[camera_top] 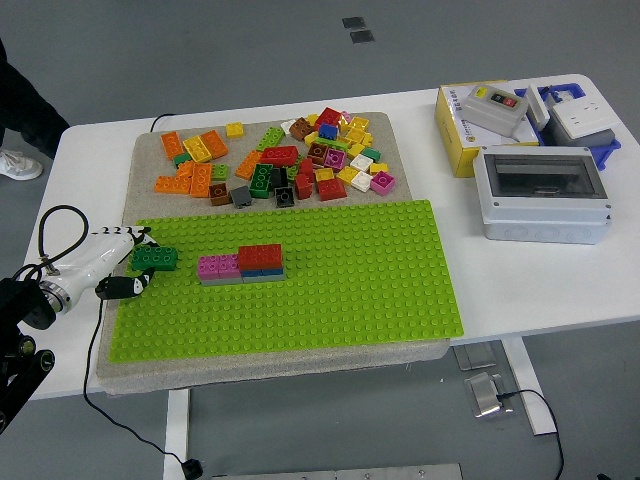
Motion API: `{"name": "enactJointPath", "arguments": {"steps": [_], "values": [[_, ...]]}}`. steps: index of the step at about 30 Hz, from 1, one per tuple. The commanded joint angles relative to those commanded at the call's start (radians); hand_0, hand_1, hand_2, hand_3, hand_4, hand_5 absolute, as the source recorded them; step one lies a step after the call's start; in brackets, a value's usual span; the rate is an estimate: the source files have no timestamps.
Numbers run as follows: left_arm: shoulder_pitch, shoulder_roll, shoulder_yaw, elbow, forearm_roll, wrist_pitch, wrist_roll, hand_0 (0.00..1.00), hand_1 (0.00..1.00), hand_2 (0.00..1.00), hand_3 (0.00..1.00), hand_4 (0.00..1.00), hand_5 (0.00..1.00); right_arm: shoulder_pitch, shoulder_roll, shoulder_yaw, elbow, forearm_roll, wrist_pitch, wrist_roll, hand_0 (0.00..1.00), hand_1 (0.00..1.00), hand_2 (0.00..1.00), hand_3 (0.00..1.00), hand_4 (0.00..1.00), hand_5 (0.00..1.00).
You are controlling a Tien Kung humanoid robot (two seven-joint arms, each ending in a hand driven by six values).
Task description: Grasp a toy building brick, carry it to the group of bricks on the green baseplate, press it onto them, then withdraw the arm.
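I have the green brick (156, 258) pinched in the left hand (128, 262), fingers above and below it, and it sits over the left edge of the baseplate (330, 300), near the row already built but not yet touching it. That row (242, 264) is a pink block and a red one side by side, each stacked on a lower layer (grey under the pink, blue under the red, as far as I can make out). There is a clear gap of bare studs between my brick and the pink end.

So by my reading the grasp is done and the carry is mostly done; what is left is closing that gap, pressing down, then pulling the arm back. I cannot tell whether the brick is lifted or already resting on the studs.

The brick itself is dark green, a chunky rectangular piece with studs on top, held roughly level and lined up with the row.

Behind the baseplate, the loose pile (280, 160) of mixed bricks lies on the grey mat (140, 160). Off to the right stand some electrical boxes (545, 195), well apart. The right arm is out of view.
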Motion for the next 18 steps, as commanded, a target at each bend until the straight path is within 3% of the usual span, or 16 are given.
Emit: {"name": "enactJointPath", "arguments": {"steps": [10, 18], "values": [[-0.001, -0.004, -0.008, 0.005, -0.029, 0.003, -0.005, 0.943, 0.937, 0.927, 0.535, 0.301, 0.21, 0.001, 0.0, 0.002, 0.0, -0.003, 0.001, -0.001, 0.639, 0.632, 0.65, 0.625, 0.354, 0.758], [-0.002, 0.009, -0.065, -0.006, -0.092, 0.0, -0.008, 0.943, 0.937, 0.926, 0.537, 0.305, 0.214, 0.001, 0.0, 0.003, 0.0, -0.006, 0.002, -0.001, 0.639, 0.63, 0.649, 0.625, 0.354, 0.757]]}}
